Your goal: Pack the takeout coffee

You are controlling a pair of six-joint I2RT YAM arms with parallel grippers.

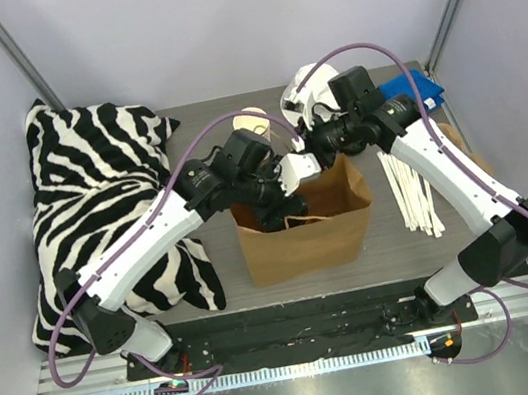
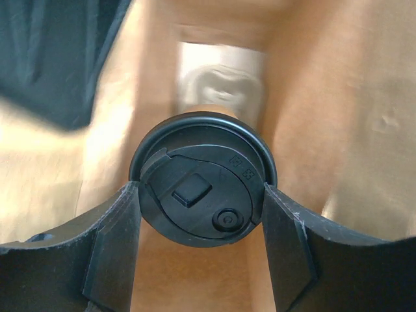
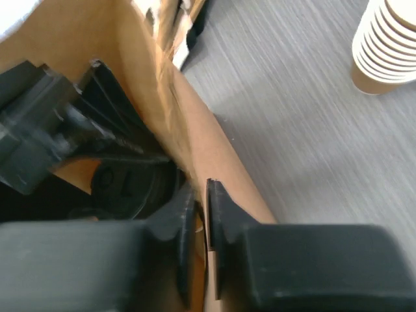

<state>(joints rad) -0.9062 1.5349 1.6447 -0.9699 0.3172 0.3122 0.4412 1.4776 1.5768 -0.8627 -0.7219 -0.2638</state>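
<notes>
grey table (image 1: 399, 246) between white walls, a zebra pillow (image 1: 103, 204) at the left and a brown bag (image 1: 306, 236) standing open in the middle. your left gripper (image 2: 200, 195) is down inside the bag. its jaws are spread around the coffee (image 2: 201, 175) and press on the black lid's rim from both sides. the cup hangs upright with bag walls all round it. a pale thing (image 2: 221, 84) lies on the bag floor beyond it, too blurred to name, and you cannot tell from the views how much drop is left. your right gripper (image 3: 201, 214) is at the bag's far right rim. its jaws are nearly together, pinching the paper wall between them so the mouth stands open.

the step in hand looks like setting the coffee down and letting go.

- lower straight down with the lid level. the grip seems to be on the lid, not the cup body, so a sideways knock against the paper could pop the lid off.
- aim for bare floor beside the pale thing so the cup does not land tilted.
- hold the rim taut with the right, but do not drag it, because the bag is light and could tip.
- open the left jaws only once the base rests.
- lift straight up afterwards, clear of the rim.

the cup stack (image 3: 387, 45) on the far side stands well apart and needs no care.
</notes>
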